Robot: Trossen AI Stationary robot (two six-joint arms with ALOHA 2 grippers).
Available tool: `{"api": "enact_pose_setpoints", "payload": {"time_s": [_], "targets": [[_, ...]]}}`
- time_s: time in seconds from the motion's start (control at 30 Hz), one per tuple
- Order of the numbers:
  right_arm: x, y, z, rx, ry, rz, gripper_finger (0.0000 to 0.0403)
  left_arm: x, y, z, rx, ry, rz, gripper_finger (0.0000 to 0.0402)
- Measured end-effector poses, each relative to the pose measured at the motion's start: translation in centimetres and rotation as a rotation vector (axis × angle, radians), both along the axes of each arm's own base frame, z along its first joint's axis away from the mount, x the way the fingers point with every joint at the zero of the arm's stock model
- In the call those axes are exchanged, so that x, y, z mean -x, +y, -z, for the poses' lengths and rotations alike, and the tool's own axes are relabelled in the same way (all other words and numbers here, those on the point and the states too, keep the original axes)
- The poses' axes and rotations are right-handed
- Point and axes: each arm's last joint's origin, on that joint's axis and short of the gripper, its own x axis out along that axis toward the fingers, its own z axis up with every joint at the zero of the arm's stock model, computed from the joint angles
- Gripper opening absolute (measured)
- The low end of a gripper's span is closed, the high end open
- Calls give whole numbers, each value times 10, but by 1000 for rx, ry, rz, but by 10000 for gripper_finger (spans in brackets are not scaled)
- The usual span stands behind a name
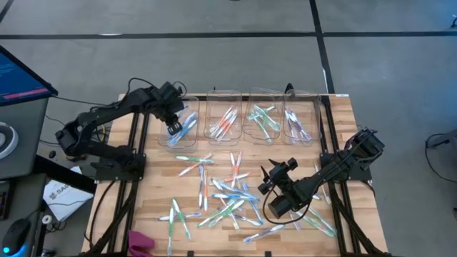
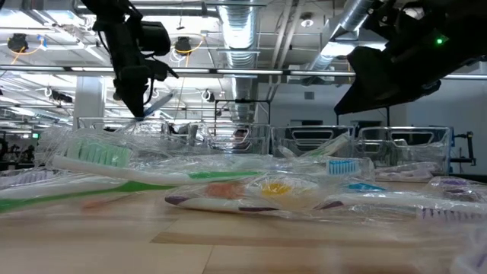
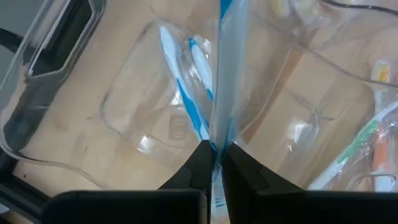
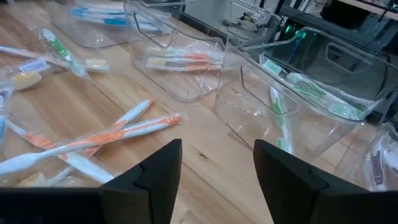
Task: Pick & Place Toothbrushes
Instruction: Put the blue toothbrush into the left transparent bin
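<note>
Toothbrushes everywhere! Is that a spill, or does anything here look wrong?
No spill, apparently: the loose toothbrushes lie scattered on the table awaiting sorting, while the clear bins behind hold colour-matched ones. The left gripper holds a blue toothbrush over the blue bin. Nothing looks damaged.

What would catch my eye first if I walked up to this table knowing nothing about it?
Probably the jumble of wrapped toothbrushes scattered across the middle of the wooden table. Behind them stands a row of clear bins, each holding brushes of one colour. The left tool hangs above the leftmost bin, pinching a blue toothbrush, while the right tool hovers open over the pile.
</note>
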Motion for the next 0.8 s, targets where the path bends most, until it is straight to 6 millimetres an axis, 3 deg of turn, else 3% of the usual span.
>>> {"api": "enact_pose_setpoints", "payload": {"time_s": [0.8], "targets": [[-1, -1, 1, -43, 24, 5, 192, 3, 6, 0, 23, -40, -16, 20]]}}
